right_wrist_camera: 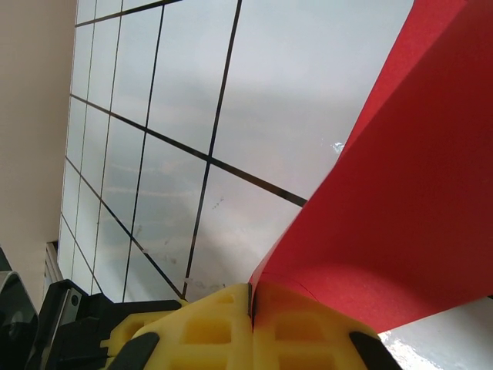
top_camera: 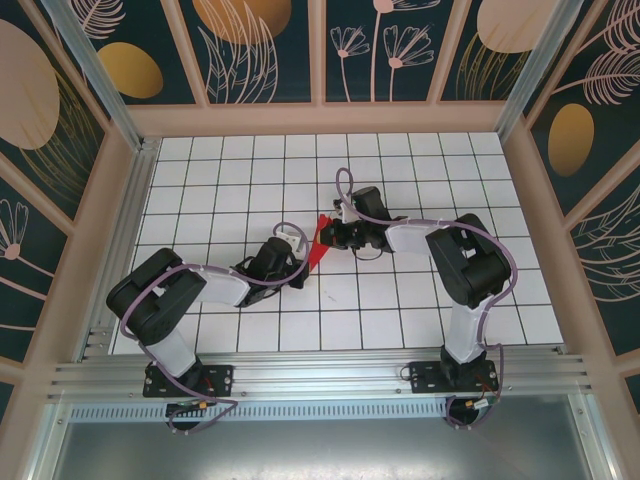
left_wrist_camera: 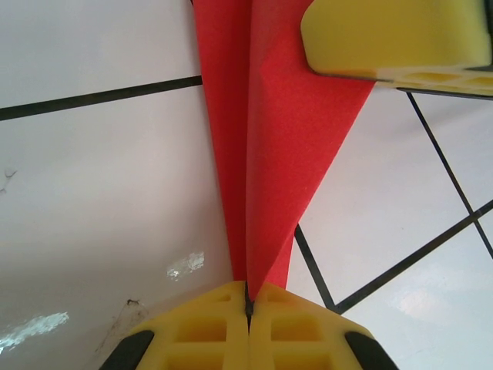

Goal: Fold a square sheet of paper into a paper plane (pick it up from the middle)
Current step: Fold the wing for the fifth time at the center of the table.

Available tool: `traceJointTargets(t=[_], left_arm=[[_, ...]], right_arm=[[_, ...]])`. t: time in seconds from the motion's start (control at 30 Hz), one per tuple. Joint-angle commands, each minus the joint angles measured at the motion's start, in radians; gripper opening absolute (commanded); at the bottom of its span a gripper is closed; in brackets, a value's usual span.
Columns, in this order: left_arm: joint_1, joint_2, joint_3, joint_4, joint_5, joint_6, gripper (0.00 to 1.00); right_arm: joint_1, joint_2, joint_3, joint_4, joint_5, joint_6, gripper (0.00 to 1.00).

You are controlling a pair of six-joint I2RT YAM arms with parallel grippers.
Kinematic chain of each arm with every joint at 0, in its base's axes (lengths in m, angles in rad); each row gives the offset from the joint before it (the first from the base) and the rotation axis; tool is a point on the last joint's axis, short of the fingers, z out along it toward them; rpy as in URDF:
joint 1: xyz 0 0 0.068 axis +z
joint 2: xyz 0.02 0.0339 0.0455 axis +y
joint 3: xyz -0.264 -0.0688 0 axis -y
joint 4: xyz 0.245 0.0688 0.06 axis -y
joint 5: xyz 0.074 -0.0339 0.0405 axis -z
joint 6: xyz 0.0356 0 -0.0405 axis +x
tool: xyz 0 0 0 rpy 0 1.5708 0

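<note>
1. The left fingers (left_wrist_camera: 219, 316) are pressed together, pinching the narrow end of the creased red paper (left_wrist_camera: 269, 139).
2. The right fingers (right_wrist_camera: 219, 316) are also closed, gripping a wider edge of the same paper.
3. Gripping it from two sides probably holds the paper taut, and seemingly just above the table (top_camera: 420, 300), so a crease can be set cleanly.
4. The paper spans the gap between both sets of fingers over the table's middle. It fans out from the left pinch toward the right one.

Right pincer (right_wrist_camera: 250, 299) clamped on edge of creased red paper (right_wrist_camera: 400, 193); white gridded table (right_wrist_camera: 269, 92) behind.
</note>
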Motion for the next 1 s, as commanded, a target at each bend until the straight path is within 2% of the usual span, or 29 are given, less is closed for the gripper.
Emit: traceJointTargets(t=[0.0, 0.07, 0.3, 0.4, 0.7, 0.97], left_arm=[[-0.004, -0.020, -0.007, -0.082, -0.036, 0.056, 0.07], [-0.003, -0.021, -0.001, -0.100, -0.041, 0.074, 0.10], [-0.002, -0.092, -0.003, -0.125, 0.022, 0.073, 0.37], [0.000, -0.135, -0.010, -0.101, 0.067, 0.035, 0.44], [0.083, -0.139, -0.020, 0.048, 0.188, -0.168, 0.48], [0.092, -0.059, 0.009, 0.088, 0.249, -0.178, 0.49]], right_arm=[[-0.017, -0.023, -0.009, -0.001, 0.021, -0.045, 0.04], [-0.017, -0.016, -0.004, -0.013, 0.030, -0.066, 0.04], [-0.021, 0.009, -0.015, -0.004, 0.037, -0.124, 0.05], [-0.027, 0.011, -0.034, 0.035, 0.019, -0.128, 0.05], [-0.045, -0.012, -0.161, 0.224, -0.022, -0.106, 0.05], [-0.057, -0.053, -0.243, 0.367, -0.048, -0.051, 0.06]])
